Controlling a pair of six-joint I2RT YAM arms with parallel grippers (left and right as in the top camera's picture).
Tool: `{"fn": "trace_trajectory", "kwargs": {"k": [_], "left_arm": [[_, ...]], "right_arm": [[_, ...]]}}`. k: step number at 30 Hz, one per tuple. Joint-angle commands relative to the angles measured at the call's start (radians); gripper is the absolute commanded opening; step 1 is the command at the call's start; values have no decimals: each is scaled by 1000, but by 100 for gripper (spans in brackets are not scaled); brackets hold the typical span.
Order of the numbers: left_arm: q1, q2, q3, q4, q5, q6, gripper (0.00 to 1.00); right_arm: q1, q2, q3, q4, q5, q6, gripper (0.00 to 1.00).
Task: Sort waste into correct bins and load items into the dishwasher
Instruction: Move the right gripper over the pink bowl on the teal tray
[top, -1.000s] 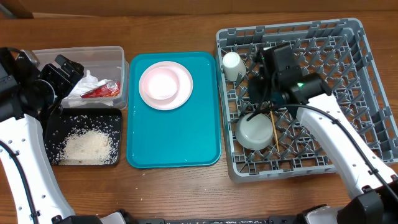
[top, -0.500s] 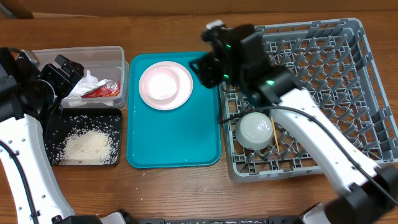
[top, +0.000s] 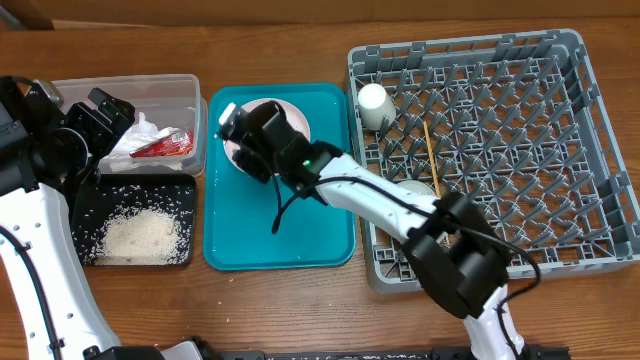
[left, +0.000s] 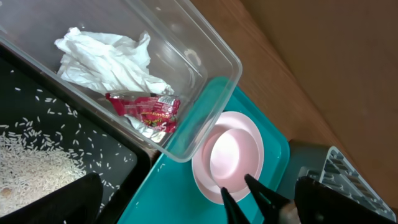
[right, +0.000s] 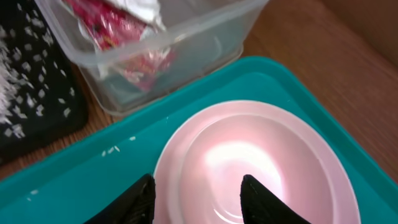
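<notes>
The pale pink plate (top: 292, 140) (right: 173, 158) lies on the teal tray with the small pink bowl (right: 261, 165) stacked in it. My right gripper (top: 255, 140) (right: 198, 190) hovers open just over them, one finger over the plate's rim and the other over the bowl, holding nothing. The left gripper (top: 85, 115) (left: 196, 186) stands wide open beside the clear tub (top: 190, 95) (left: 211, 53), which holds the red-and-white wrapper (top: 160, 146) (left: 146, 111). Rice (top: 140, 235) lies in the black tray (top: 85, 205). In the grey rack (top: 450, 45) are the white cup (top: 373, 100), a chopstick (top: 430, 150) and the grey-green bowl (top: 412, 190), partly under my right arm.
The teal tray (top: 280, 220) sits between the bins and the rack, with a few loose rice grains (right: 112, 149) on it. My right arm reaches from the front right across the rack's near-left corner. White tissue (left: 109, 59) lies in the clear tub.
My right arm has swung left out of the rack, across to the teal tray, and now hangs over the pink plate and bowl. The left arm has not moved.
</notes>
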Motion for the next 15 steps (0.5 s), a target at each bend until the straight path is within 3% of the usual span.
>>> {"fn": "trace_trajectory", "kwargs": {"k": [1, 8, 12, 15], "left_arm": [[-6, 0, 26, 1, 0, -9, 100], [-6, 0, 26, 1, 0, -9, 100], [-6, 0, 26, 1, 0, -9, 100], [-6, 0, 26, 1, 0, -9, 100]], "right_arm": [[-13, 30, 14, 13, 33, -64, 46], [-27, 80, 14, -22, 14, -63, 45], [-26, 83, 14, -63, -20, -63, 35], [-26, 83, 14, -76, -19, -63, 36]]}}
